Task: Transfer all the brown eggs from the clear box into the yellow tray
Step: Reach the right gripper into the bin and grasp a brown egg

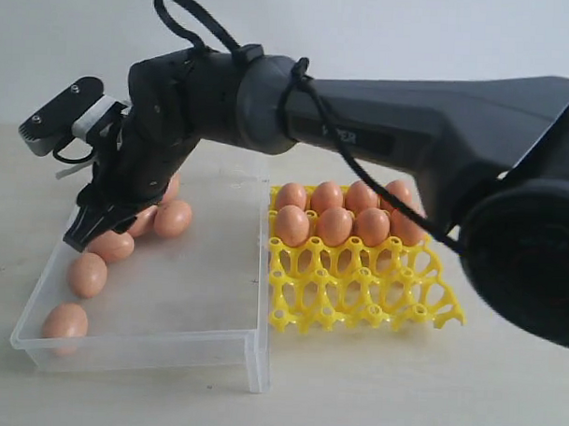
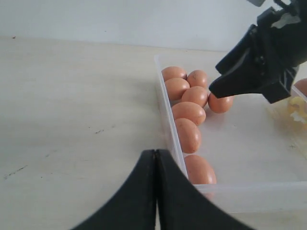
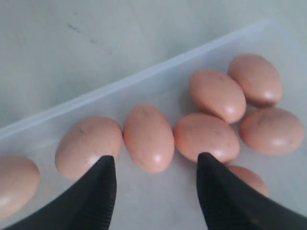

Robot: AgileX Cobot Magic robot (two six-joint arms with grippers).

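pale table (image 1: 400,395), white wall.
exterior: right gripper (image 1: 88,227) over brown eggs (image 1: 88,273) at left end of clear box (image 1: 149,344); yellow tray (image 1: 357,290) to the right.
left wrist: left gripper (image 2: 156,154) closed, empty, outside box.
right wrist: jaws open astride one egg (image 3: 148,136), long axis across closing line.

The brown eggs (image 1: 88,274) lie packed along one wall of the clear box (image 1: 168,344), with almost no gaps between them. The rest of its floor is bare, and the yellow tray (image 1: 357,290) has its front cups open.
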